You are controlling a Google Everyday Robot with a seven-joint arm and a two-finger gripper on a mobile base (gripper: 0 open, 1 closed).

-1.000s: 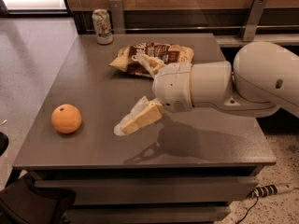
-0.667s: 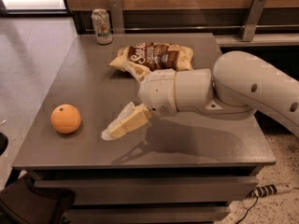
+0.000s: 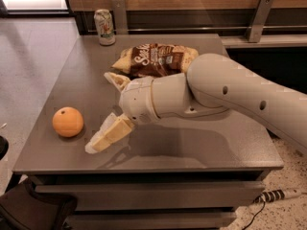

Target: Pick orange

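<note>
The pincer (image 3: pixel 98 143) hangs low over the surface (image 3: pixel 201 150), just right of the orange (image 3: pixel 67 121); its fingers are wide apart.

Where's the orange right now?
In the camera view, the orange sits on the table near its front-left corner, just left of the gripper, untouched.

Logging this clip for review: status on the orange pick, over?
Gripper low over table, beside orange, not touching. Orange sits free near table's front corner. Nothing between them; chip bag and soda can farther back.
</note>
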